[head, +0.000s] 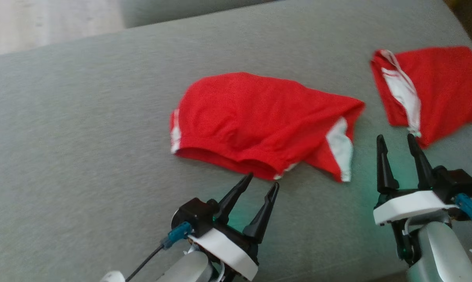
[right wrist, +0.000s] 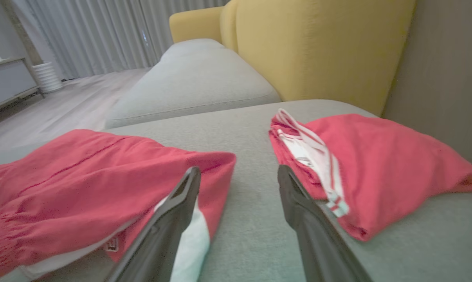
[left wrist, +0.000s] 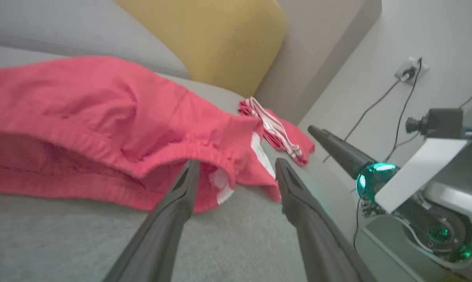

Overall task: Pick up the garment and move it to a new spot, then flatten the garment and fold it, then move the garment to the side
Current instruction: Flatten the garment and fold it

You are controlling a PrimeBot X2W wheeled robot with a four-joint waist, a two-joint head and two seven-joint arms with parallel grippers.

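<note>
I judge I am at the start of the flatten-and-fold step. The red fabric shorts with white side stripes (head: pixel 259 121) lie rumpled mid-way across the grey upholstered seat cushion (head: pixel 83 137), one leg skewed to my right. Next I probably need to pinch the near waistband hem at two corners and draw it taut. My left gripper (head: pixel 263 180) hovers just before that hem, angled rightward, fingers apart and empty. My right gripper (head: pixel 395 137) points straight ahead between the shorts and a second, folded red garment (head: pixel 435 86), also spread, holding nothing.
</note>
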